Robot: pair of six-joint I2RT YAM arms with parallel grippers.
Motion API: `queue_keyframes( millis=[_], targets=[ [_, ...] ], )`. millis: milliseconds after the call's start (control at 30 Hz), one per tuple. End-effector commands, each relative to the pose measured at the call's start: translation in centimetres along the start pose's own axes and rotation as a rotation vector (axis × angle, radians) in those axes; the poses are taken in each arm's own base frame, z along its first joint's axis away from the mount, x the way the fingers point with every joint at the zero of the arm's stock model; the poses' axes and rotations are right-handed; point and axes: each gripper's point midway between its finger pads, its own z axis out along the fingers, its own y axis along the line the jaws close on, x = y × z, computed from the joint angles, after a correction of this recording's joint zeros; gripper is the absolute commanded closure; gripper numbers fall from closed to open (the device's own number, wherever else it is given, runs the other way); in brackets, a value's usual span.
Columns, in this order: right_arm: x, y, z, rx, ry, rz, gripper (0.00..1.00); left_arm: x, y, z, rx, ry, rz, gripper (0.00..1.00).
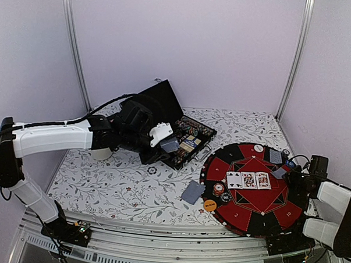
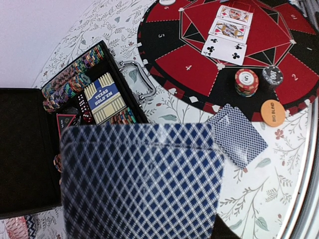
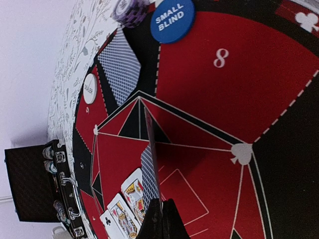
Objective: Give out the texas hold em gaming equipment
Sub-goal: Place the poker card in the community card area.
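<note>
My left tool (image 1: 165,141) is clamped on a fan of face-down cards (image 2: 142,181) by the open case (image 1: 162,99); my right tool (image 3: 160,221), pinched together, grips one card (image 3: 148,174) on edge above the mat (image 1: 277,214). Placed so far: three face-up cards (image 1: 248,180), chip stacks (image 1: 220,190), buttons (image 1: 209,206) and two face-down hands (image 1: 192,192); most seats, I judge, lack cards and chips.

The blue disc (image 3: 172,20) reads SMALL BLIND, the mat (image 3: 209,99) 8, the card box (image 2: 104,97) TEXAS HOLD'EM.
</note>
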Motion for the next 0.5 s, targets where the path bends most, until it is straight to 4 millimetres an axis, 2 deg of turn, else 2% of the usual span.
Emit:
queue_keyframes(
  millis=[0,200,467],
  targets=[
    [-1.3,-1.1,0.0,0.039,-0.094,0.054,0.99,0.1,-0.6,0.3,0.018,-0.006,0.003,0.56],
    [-1.1,-2.0,0.2,0.052,-0.109,0.093,0.99,0.1,-0.6,0.3,0.017,-0.007,0.003,0.56],
    [1.2,-2.7,0.5,0.029,-0.031,0.134,0.98,0.1,-0.5,0.3,0.017,-0.005,0.003,0.56]
  ],
)
